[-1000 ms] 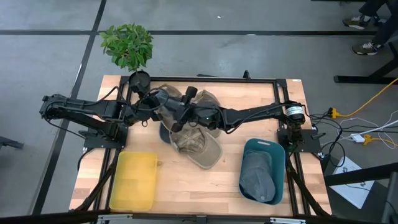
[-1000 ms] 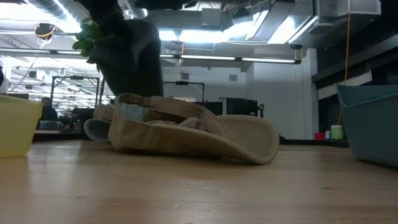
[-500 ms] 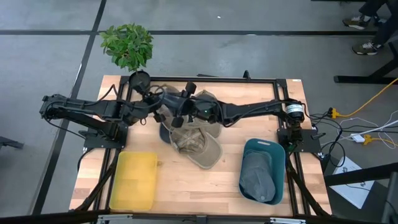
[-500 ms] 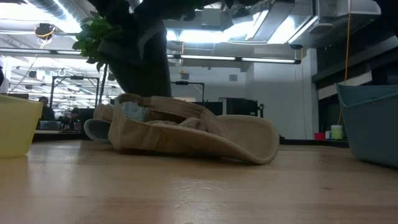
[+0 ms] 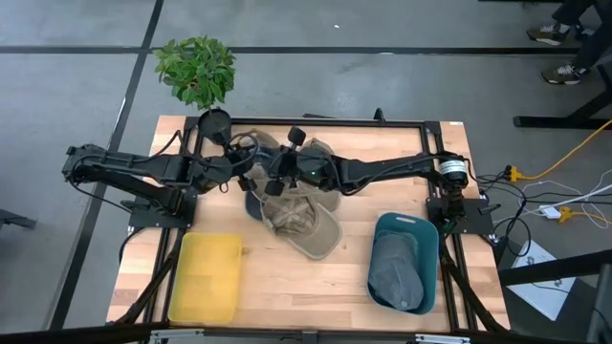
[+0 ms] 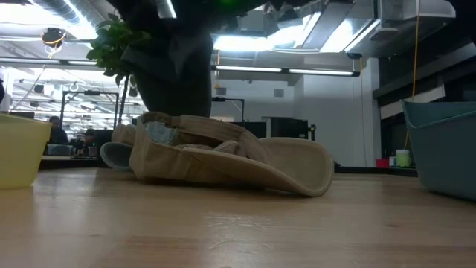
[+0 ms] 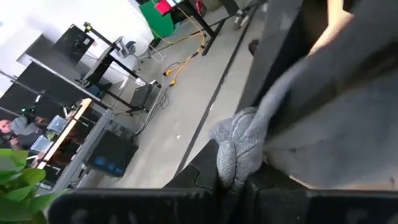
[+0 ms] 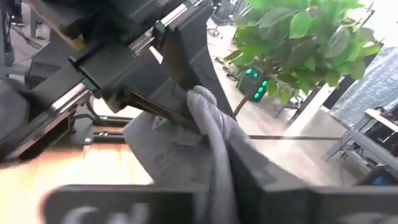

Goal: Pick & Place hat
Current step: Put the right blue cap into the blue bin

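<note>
Up at the back of the table [image 5: 287, 287], seen from above, both arms meet over the hat pile. The left gripper [image 5: 241, 167] and right gripper [image 5: 277, 175] each look pinched onto the same grey hat [image 5: 260, 155], held up between them. My worry: they pull against each other and the soft fabric slips out of one pinch.

From table height, a floppy tan hat [image 6: 230, 156] lies on the bare wood, wide brim curling, with dark cloth hanging behind it.

Left wrist view: grey knit-looking fabric [image 7: 239, 146] bunched into a knot at its fingers.

Right wrist view: grey cloth [image 8: 214, 149] folded and clamped. The teal bin [image 5: 405, 263] already holds another grey cap; the yellow bin [image 5: 206, 277] is apart.
</note>
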Motion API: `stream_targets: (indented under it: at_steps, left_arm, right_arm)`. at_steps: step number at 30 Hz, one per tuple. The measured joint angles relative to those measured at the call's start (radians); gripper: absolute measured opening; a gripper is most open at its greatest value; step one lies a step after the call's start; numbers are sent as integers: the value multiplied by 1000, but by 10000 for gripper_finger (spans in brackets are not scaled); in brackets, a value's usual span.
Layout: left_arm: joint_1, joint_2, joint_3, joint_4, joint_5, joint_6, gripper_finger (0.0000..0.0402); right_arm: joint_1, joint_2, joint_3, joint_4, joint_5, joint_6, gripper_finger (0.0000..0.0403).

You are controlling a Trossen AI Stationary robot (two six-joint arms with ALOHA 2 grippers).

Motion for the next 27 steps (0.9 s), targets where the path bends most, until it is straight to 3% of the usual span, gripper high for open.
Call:
stream_targets:
  at_steps: [10,17,27]
  left_arm:
    - [0,-71,0,-137,78,-73,64]
    - [-5,-159,-1,-226,289,-179,102]
    - [-100,-330,-165,-30,463,-227,87]
  right_arm:
    - [-2,-5,0,-70,19,14,11]
    - [0,-59,0,-210,19,17,14]
    - [4,-181,-25,-502,-135,62,11]
